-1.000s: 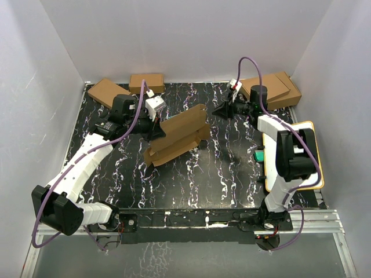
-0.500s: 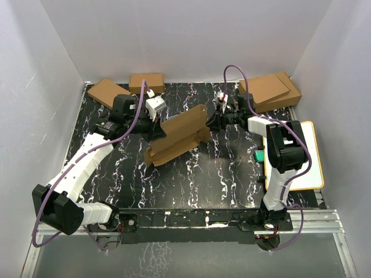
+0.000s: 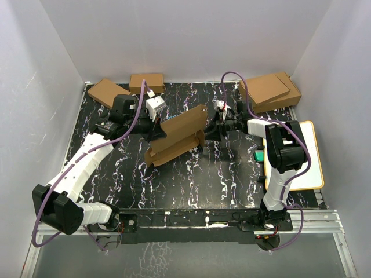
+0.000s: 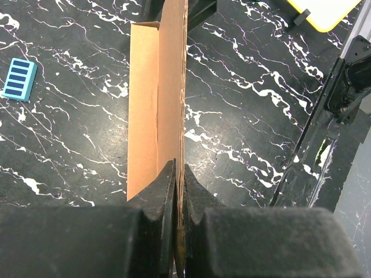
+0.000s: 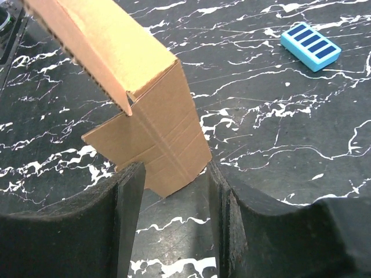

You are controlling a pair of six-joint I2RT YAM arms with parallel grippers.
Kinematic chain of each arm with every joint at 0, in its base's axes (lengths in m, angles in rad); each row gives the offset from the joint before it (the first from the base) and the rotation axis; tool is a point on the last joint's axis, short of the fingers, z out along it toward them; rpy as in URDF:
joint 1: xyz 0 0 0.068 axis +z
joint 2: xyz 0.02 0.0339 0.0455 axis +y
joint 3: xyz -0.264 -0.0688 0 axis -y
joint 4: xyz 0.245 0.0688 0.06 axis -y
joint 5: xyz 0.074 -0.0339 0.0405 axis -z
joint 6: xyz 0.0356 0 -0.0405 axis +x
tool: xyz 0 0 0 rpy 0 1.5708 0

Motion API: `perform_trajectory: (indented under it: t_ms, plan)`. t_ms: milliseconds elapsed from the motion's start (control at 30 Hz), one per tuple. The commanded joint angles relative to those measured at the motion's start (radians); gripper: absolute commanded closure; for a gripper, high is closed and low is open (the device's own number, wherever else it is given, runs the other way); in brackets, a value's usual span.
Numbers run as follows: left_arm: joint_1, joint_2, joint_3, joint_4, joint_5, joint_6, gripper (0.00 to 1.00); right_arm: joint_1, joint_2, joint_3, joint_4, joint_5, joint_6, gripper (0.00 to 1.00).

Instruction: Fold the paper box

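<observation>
The paper box [image 3: 177, 139] is a partly folded brown cardboard sheet at the table's middle, with one long panel standing upright. My left gripper [image 3: 156, 128] is shut on the left end of that panel. In the left wrist view the fingers [image 4: 165, 191] pinch the panel's [image 4: 156, 104] thin edge. My right gripper [image 3: 207, 132] is at the box's right end and is open. In the right wrist view the corner of the end flap [image 5: 151, 127] lies between the spread fingers of the gripper [image 5: 174, 174], which are not closed on it.
Two small brown boxes [image 3: 107, 91] [image 3: 146, 83] lie at the back left. Two stacked larger boxes [image 3: 269, 90] sit at the back right. A yellow-rimmed white tray [image 3: 310, 156] lies at the right edge. A small blue striped block [image 5: 311, 46] rests on the table behind the box.
My right arm has swung from the back right over to the box's right end, and its jaws have spread wider. The left arm and the box have stayed put.
</observation>
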Motion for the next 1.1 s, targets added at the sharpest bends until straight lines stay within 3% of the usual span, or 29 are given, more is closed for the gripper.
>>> perform_trajectory:
  t_ms: [0,100,200,567,733,1067]
  plan:
    - [-0.004,-0.004,0.023,-0.010,0.031,0.009,1.00,0.010,-0.033,-0.017,0.033,-0.066,-0.108,0.48]
    - [-0.003,-0.001,0.025,-0.008,0.033,0.009,1.00,0.023,-0.032,-0.038,0.096,-0.050,-0.079,0.48]
    - [-0.004,0.000,0.023,-0.003,0.040,0.009,1.00,0.038,-0.039,-0.090,0.262,-0.016,0.040,0.48]
    - [-0.003,0.006,0.018,0.004,0.067,0.006,1.00,0.055,0.024,-0.302,1.181,0.088,0.626,0.50]
    - [-0.003,0.010,0.016,0.006,0.072,0.004,1.00,0.062,0.066,-0.314,1.314,0.099,0.697,0.53]
    - [-0.002,0.023,0.022,0.001,0.070,0.006,1.00,0.068,0.120,-0.276,1.317,0.066,0.696,0.61]
